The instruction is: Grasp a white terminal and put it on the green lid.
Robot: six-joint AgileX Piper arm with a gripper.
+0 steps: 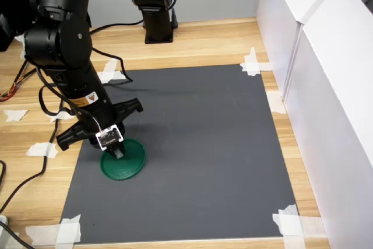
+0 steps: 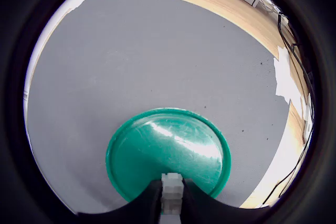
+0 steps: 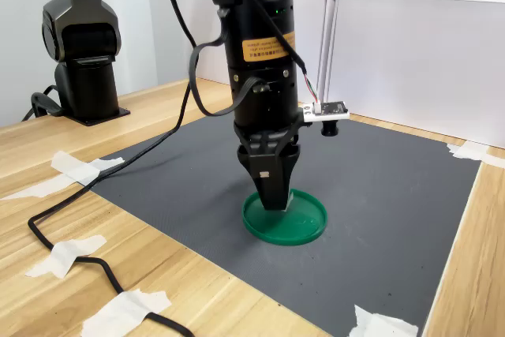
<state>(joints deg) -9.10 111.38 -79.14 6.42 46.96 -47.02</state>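
The green lid [image 1: 124, 161] [image 2: 168, 153] [image 3: 286, 219] lies flat on the dark mat near its corner at the first exterior view's lower left. My gripper [image 1: 118, 153] [image 2: 172, 195] [image 3: 273, 201] points straight down over the lid, its tips at or just above the lid's surface. In the wrist view the white terminal [image 2: 171, 188], a tiny ribbed block, sits pinched between the two dark fingers, just inside the lid's rim. The first exterior view shows the terminal at the fingertips.
The dark grey mat [image 1: 198, 144] is taped to a wooden table [image 1: 204, 42]. A second black arm base [image 1: 154, 4] stands at the back. White walls [image 1: 326, 86] close the first exterior view's right. A black cable [image 3: 87, 250] runs over the wood.
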